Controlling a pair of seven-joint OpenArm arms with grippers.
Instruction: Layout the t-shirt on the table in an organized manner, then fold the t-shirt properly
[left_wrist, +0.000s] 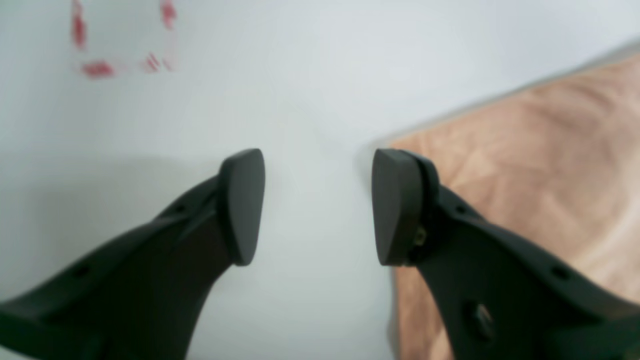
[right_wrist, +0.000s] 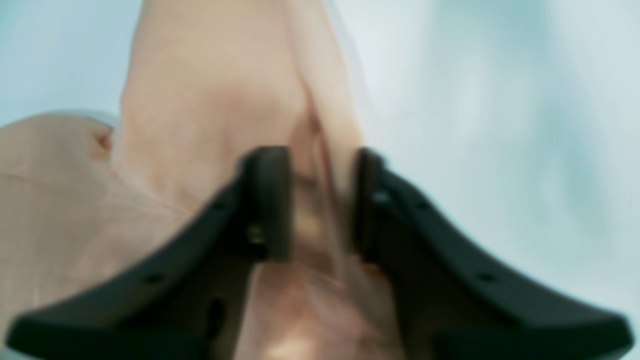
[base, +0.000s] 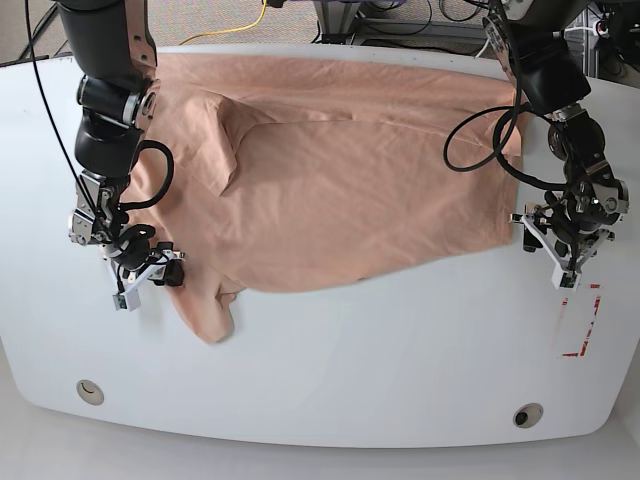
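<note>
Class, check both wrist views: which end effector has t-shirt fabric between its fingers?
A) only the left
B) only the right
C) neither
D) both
B: the right end effector pinches a fold of the t-shirt, while the left end effector is open over the bare table.

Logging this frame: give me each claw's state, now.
Left claw: open, empty, over the table beside the t-shirt.
Right claw: closed on t-shirt fabric.

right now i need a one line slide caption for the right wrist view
Right gripper pinching a fold of the peach t-shirt above the white table.
</note>
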